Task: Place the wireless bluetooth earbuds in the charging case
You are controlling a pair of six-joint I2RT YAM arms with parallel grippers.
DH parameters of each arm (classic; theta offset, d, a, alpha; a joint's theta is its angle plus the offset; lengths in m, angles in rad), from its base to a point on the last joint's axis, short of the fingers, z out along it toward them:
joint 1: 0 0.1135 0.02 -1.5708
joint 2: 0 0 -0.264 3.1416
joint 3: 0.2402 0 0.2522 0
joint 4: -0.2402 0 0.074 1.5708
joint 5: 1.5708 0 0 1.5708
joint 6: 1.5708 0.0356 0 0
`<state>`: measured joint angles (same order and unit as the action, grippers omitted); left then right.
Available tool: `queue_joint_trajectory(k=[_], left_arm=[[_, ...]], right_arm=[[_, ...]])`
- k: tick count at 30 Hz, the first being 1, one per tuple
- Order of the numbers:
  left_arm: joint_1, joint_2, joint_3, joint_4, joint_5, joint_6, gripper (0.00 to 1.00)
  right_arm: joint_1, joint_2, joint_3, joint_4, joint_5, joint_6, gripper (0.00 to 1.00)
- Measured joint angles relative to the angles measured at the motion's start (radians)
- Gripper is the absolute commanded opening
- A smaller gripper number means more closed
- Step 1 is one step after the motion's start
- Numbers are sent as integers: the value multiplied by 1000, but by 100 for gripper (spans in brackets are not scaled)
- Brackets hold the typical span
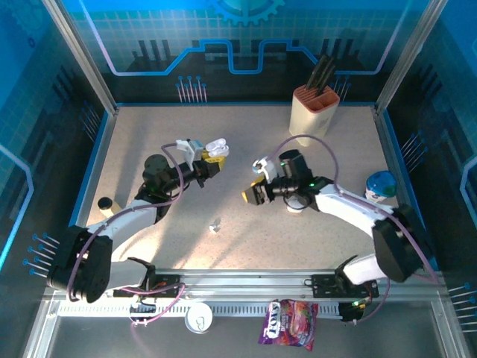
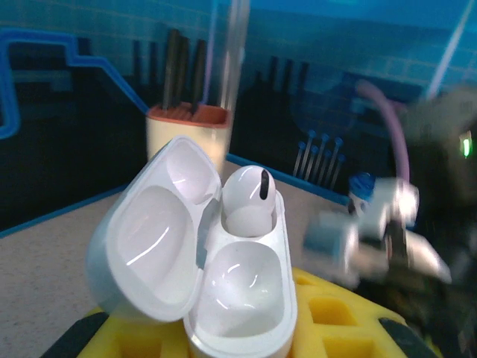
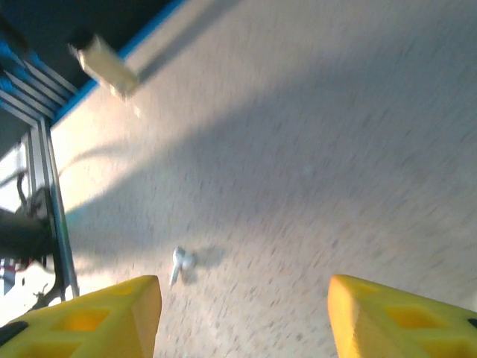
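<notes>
Right arm (image 2: 387,231) blurred; charging case (image 2: 238,298) base cut by bottom edge; loose earbud (image 1: 215,224) indistinct

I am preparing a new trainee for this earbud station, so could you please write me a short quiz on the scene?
1. True or false: both slots of the charging case in the left gripper hold an earbud.
2. Fill in: the right gripper has its jaws ____.
3. Where does the loose earbud lie? A on the table; B in the case lid; C between the right gripper's fingers.
Key: 1 false, there is just one seated earbud and the nearer slot is empty; 2 open; 3 A.
</notes>
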<state>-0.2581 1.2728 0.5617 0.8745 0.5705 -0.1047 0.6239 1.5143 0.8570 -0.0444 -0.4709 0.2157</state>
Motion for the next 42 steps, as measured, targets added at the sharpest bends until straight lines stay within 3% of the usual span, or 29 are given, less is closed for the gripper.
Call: queue_joint_trajectory(k=[9, 21, 30, 42], left_arm=[[69, 0, 0, 63, -37, -81, 1], [73, -27, 0, 60, -35, -81, 2], [73, -29, 0, 47, -35, -81, 2], [73, -29, 0, 48, -32, -81, 2]], right_arm=[[199, 316, 238, -27, -9, 27, 54], [246, 573, 494, -190, -100, -47, 46], [252, 615, 537, -311, -133, -111, 39], [252, 607, 526, -340, -124, -132, 36]])
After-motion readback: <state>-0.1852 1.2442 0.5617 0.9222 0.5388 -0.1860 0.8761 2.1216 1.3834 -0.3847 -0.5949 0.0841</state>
